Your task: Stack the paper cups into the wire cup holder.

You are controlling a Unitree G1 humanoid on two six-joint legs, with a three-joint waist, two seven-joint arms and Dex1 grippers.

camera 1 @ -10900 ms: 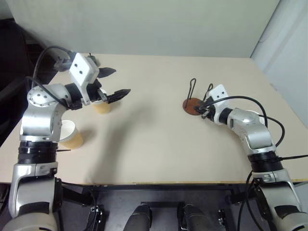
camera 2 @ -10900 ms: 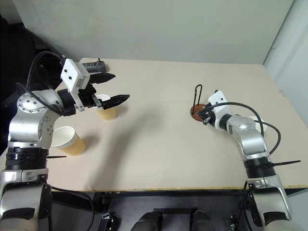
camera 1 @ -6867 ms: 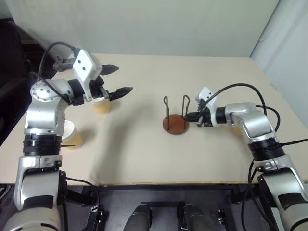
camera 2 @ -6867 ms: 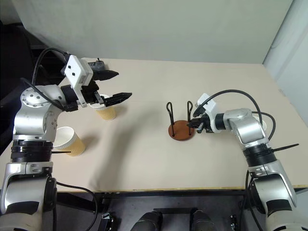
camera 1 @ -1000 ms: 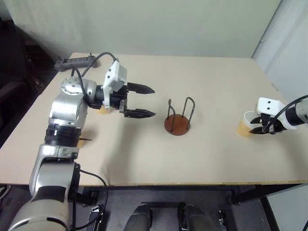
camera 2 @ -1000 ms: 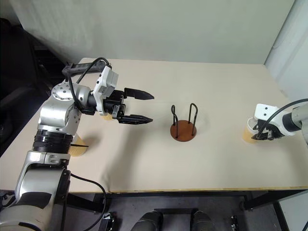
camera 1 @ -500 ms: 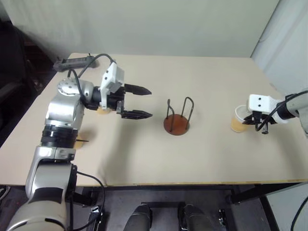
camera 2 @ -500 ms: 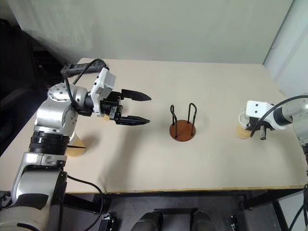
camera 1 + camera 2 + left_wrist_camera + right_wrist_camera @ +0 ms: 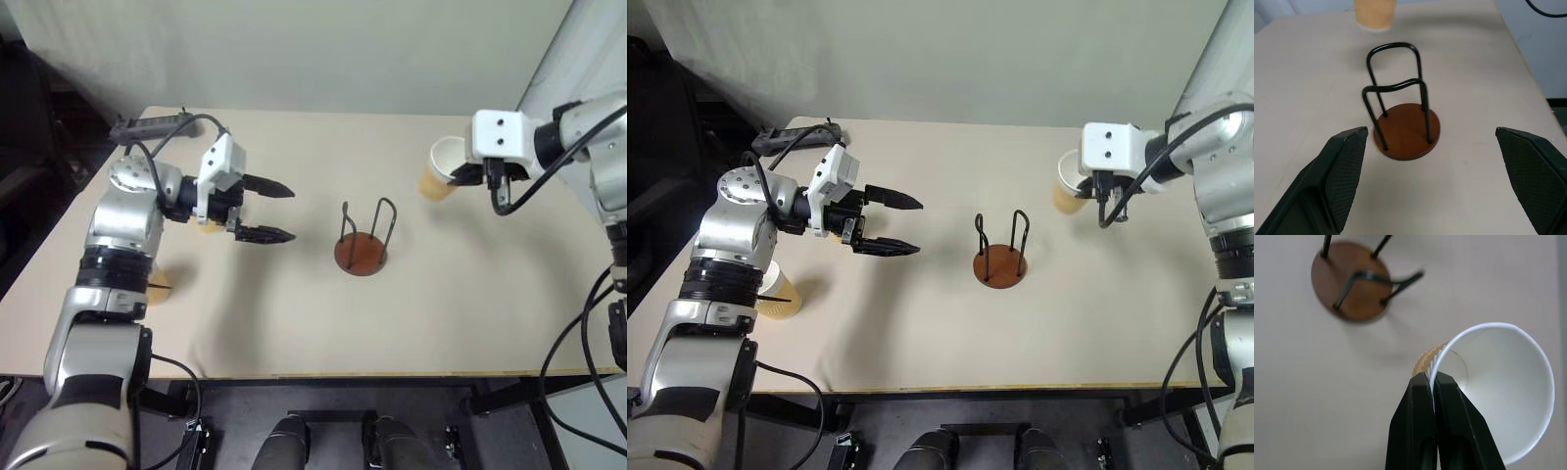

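The right pincer (image 9: 1432, 382), pinching a paper cup (image 9: 1498, 396) by its rim, should centre it upright over the wire cup holder (image 9: 361, 250) before lowering; the left pincer (image 9: 269, 211) hangs open.

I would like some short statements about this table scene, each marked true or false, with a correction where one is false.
1. The right gripper pinches the rim of a paper cup held in the air. True.
2. The wire cup holder already holds a cup. False: it stands bare on the table, with nothing between its wire loops.
3. The left gripper is open and holds nothing. True.
4. A power strip lies at the far left corner of the table. True.
5. The lifted cup hangs directly over the holder. False: it is off to the holder's right and farther back.
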